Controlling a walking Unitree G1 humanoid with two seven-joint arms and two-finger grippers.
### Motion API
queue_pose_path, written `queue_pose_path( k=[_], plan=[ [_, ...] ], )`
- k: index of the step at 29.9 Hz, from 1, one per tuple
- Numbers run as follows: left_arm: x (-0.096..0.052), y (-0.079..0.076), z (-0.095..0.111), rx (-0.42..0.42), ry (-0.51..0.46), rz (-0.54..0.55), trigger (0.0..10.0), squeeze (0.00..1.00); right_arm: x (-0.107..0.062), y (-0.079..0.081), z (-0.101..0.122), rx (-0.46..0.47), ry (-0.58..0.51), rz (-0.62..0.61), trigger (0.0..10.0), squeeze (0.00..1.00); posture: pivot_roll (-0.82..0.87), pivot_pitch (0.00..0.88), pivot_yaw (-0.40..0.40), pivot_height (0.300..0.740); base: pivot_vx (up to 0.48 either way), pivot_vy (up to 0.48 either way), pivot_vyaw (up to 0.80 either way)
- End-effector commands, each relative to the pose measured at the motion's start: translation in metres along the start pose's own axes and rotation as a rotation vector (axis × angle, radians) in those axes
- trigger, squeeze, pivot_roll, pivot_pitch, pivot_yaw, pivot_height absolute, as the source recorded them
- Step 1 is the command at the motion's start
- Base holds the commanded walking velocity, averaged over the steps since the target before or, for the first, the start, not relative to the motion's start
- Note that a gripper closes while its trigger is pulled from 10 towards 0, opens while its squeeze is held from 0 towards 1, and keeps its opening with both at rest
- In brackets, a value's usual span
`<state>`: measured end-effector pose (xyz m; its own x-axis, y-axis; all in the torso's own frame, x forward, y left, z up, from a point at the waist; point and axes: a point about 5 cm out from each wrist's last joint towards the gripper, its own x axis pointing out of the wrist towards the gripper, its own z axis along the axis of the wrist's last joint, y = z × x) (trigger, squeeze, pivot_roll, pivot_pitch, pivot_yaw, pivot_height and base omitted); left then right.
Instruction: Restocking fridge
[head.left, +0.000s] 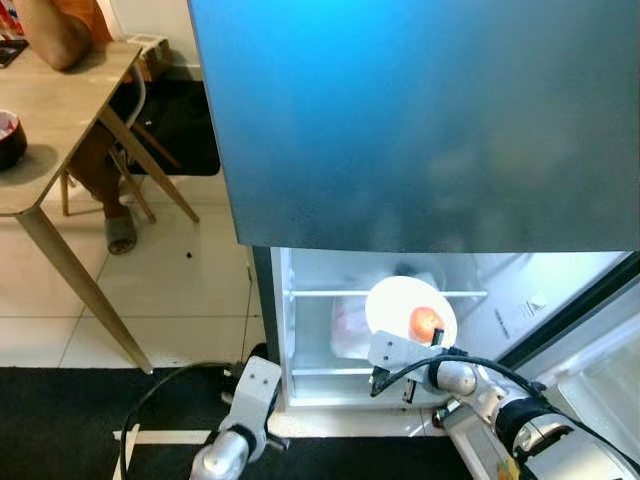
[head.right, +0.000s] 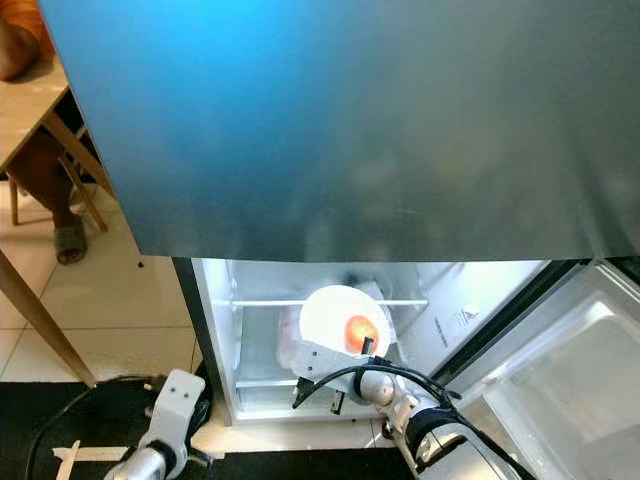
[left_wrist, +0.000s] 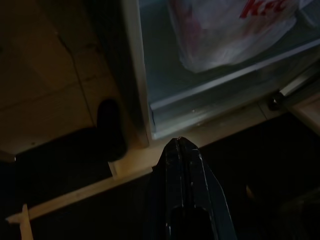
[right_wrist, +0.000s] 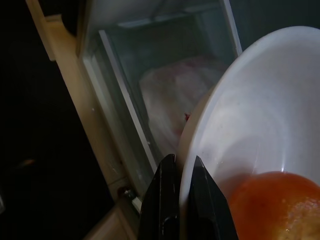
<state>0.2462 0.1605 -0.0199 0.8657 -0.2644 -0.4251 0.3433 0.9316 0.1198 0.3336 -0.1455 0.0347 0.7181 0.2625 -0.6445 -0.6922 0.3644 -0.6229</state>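
Sitting at a table (head.left: 60, 150) far off to the left: a person (head.left: 62, 30), one sandalled foot (head.left: 121, 233) on the tiles. Hanging low by the fridge's (head.left: 420, 120) left edge: the left gripper (left_wrist: 184, 150), fingers pressed together on nothing, pointing at the floor just short of the lit compartment. Lying beyond it on the shelf (head.left: 385, 294): a white bag (left_wrist: 230, 30) with red print. Reaching into the open fridge: the right gripper (right_wrist: 179, 167), pinching the rim of a white plate (right_wrist: 260, 115). Resting on the plate, just beside the fingers: an orange (right_wrist: 272, 205). Standing open to the right of that gripper: the door (head.right: 570, 370).
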Motion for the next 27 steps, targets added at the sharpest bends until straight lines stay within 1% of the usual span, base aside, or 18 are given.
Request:
queue_pose_path(
  k=[1,2,3,5,7,8,9,10,11,13,14,15,16,18,19,21,24,27],
  plan=[
    [-0.003,-0.003,-0.006,0.008,0.022,-0.013,10.0,0.0,-0.001,-0.002,-0.002,0.017,0.008,-0.014,10.0,0.0,0.03,0.21,-0.109,0.74,0.0,0.0,0.0],
    [-0.003,-0.004,-0.007,-0.004,0.029,-0.013,10.0,0.0,-0.001,-0.003,-0.003,0.067,0.003,-0.028,10.0,0.0,0.03,0.197,-0.104,0.74,0.0,0.0,0.0],
    [-0.003,-0.004,-0.007,-0.004,0.029,-0.013,10.0,0.0,-0.001,-0.003,-0.003,0.067,0.003,-0.028,10.0,0.0,0.03,0.197,-0.104,0.74,0.0,0.0,0.0],
    [-0.001,-0.002,-0.014,-0.098,0.088,0.028,10.0,0.0,-0.001,0.007,-0.011,0.269,0.0,-0.053,10.0,0.0,0.02,0.147,-0.073,0.74,0.0,0.0,0.0],
    [-0.001,0.0,-0.02,-0.157,0.13,0.065,10.0,0.0,-0.002,0.021,-0.02,0.398,0.007,-0.062,10.0,0.0,0.0,0.127,-0.057,0.74,0.0,0.0,0.0],
    [-0.001,0.001,-0.021,-0.177,0.141,0.077,10.0,0.0,-0.003,0.032,-0.028,0.46,0.019,-0.064,10.0,0.0,0.0,0.113,-0.043,0.74,0.0,0.0,0.0],
    [-0.001,0.001,-0.021,-0.177,0.141,0.077,10.0,0.0,-0.003,0.032,-0.028,0.46,0.019,-0.064,10.0,0.0,0.0,0.113,-0.043,0.74,0.0,0.0,0.0],
    [-0.001,0.001,-0.021,-0.188,0.146,0.083,10.0,0.0,-0.005,0.04,-0.033,0.497,0.028,-0.066,10.0,0.0,0.0,0.113,-0.043,0.74,0.0,0.0,0.0],
    [-0.001,0.001,-0.021,-0.188,0.146,0.083,10.0,0.0,-0.005,0.04,-0.033,0.497,0.028,-0.066,10.0,0.0,0.0,0.113,-0.043,0.74,0.0,0.0,0.0],
    [0.0,0.001,-0.024,-0.188,0.174,0.085,10.0,0.0,-0.01,0.065,-0.05,0.582,0.072,-0.069,10.0,0.0,-0.02,0.09,-0.01,0.74,0.0,0.0,0.0],
    [0.0,0.001,-0.024,-0.188,0.174,0.085,10.0,0.0,-0.01,0.065,-0.05,0.582,0.072,-0.069,10.0,0.0,-0.02,0.09,-0.01,0.74,0.0,0.0,0.0],
    [0.0,0.001,-0.025,-0.179,0.19,0.085,10.0,0.0,-0.013,0.074,-0.057,0.612,0.093,-0.071,10.0,0.0,-0.03,0.083,0.003,0.74,0.0,0.0,0.0],
    [0.0,0.001,-0.025,-0.179,0.19,0.085,10.0,0.0,-0.013,0.074,-0.057,0.612,0.093,-0.071,10.0,0.0,-0.03,0.083,0.003,0.74,0.0,0.0,0.0],
    [-0.002,0.001,-0.033,-0.193,0.237,0.098,10.0,0.0,-0.021,0.092,-0.076,0.703,0.153,-0.099,10.0,0.0,-0.05,0.07,0.022,0.74,0.0,0.0,0.0],
    [-0.003,0.0,-0.034,-0.192,0.248,0.095,10.0,0.0,-0.025,0.098,-0.081,0.703,0.171,-0.1,10.0,0.0,-0.05,0.067,0.026,0.74,0.0,0.0,0.0],
    [-0.003,0.0,-0.035,-0.19,0.253,0.091,10.0,0.0,-0.027,0.102,-0.084,0.698,0.181,-0.098,10.0,0.0,-0.05,0.065,0.027,0.74,0.0,0.0,0.0],
    [-0.003,-0.002,-0.035,-0.178,0.257,0.076,10.0,0.0,-0.031,0.108,-0.091,0.656,0.206,-0.087,10.0,0.0,-0.05,0.058,0.027,0.74,0.0,0.0,0.0],
    [-0.003,-0.004,-0.036,-0.198,0.262,0.069,10.0,0.0,-0.033,0.108,-0.095,0.696,0.214,-0.112,10.0,0.0,-0.05,0.053,0.023,0.74,0.0,0.0,0.0]
  ],
)
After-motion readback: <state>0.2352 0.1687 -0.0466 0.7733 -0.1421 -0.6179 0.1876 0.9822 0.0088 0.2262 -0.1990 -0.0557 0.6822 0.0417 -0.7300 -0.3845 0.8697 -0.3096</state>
